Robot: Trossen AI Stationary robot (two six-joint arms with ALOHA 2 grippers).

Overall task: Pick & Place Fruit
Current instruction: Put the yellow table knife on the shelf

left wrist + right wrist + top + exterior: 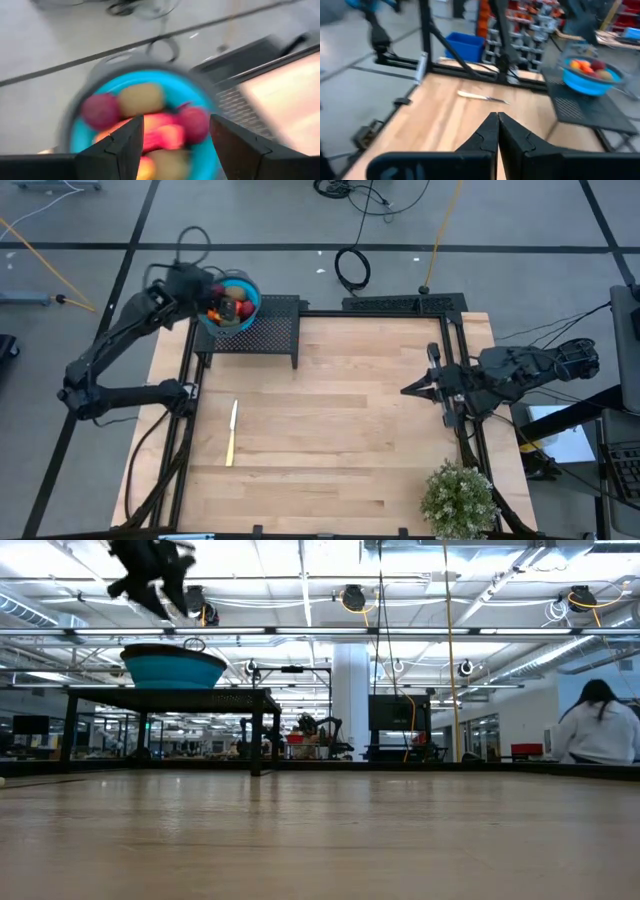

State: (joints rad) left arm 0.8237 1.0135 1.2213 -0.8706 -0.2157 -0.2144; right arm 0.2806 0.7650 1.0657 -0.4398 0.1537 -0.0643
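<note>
hovering over fruit [150, 127] in bowl [249, 302], left tool [175, 142] parted, empty

The pale wood surface [340, 430] stands on a grey floor [500, 220] crossed by dark lines, with a black coiled cable [351, 269] and a yellow cord [443, 225] lying on it. A potted plant [458, 498] sits at one corner. Beyond, the room is a large open hall with a white ceiling [300, 570], bright strip lights, a white column [351, 700] and dark metal racks. A seated person [598, 725] in white faces away.
</note>
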